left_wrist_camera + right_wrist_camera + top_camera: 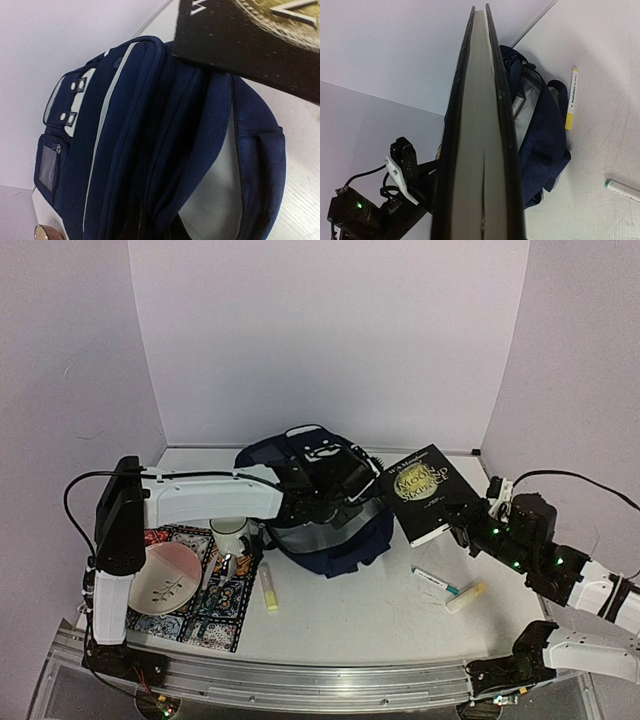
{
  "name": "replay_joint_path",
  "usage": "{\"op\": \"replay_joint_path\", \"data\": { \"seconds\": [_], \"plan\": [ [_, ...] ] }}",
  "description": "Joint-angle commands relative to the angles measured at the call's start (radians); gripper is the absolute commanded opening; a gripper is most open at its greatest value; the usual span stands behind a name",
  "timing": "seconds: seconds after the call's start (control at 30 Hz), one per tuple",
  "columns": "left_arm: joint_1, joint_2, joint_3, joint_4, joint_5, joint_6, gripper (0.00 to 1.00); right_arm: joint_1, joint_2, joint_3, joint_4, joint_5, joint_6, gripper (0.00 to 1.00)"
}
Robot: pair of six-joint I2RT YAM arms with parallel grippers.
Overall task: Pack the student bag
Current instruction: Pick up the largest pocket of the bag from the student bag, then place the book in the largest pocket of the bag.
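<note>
The student bag (335, 540), dark navy with white trim, lies in the middle of the table with its mouth open towards the right, grey lining (215, 190) showing. My left gripper (316, 503) is down at the bag's opening edge. In the left wrist view its fingers are hidden and a fold of the bag (140, 125) runs straight to where the jaws sit. My right gripper (470, 527) is shut on the lower corner of a black book (425, 490), held tilted above the table just right of the bag. The book's spine points at the bag (545, 140).
A patterned mat (215, 615) at the left carries a pink plate (160, 580) and a white mug (230, 533). A yellow highlighter (268, 587) lies beside the mat. A white pen (435, 581) and a yellow marker (465, 596) lie near the right arm. Purple walls close in the table.
</note>
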Motion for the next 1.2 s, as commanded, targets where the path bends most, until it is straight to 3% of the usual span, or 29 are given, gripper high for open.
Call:
{"op": "replay_joint_path", "data": {
  "seconds": [0.0, 0.6, 0.77, 1.17],
  "plan": [
    [0.031, -0.048, 0.161, 0.068, -0.099, 0.035, 0.0, -0.001, -0.074, 0.0, 0.102, -0.018, 0.02, 0.0],
    [0.09, 0.014, 0.359, 0.028, -0.019, -0.071, 0.0, 0.023, -0.064, -0.037, 0.185, -0.132, 0.11, 0.0],
    [0.091, -0.02, 0.346, 0.02, 0.096, -0.125, 0.0, 0.056, 0.042, -0.035, 0.321, -0.153, 0.131, 0.0],
    [0.089, -0.126, 0.263, 0.019, 0.325, -0.208, 0.0, 0.096, 0.355, 0.173, 0.516, -0.211, 0.097, 0.0]
  ]
}}
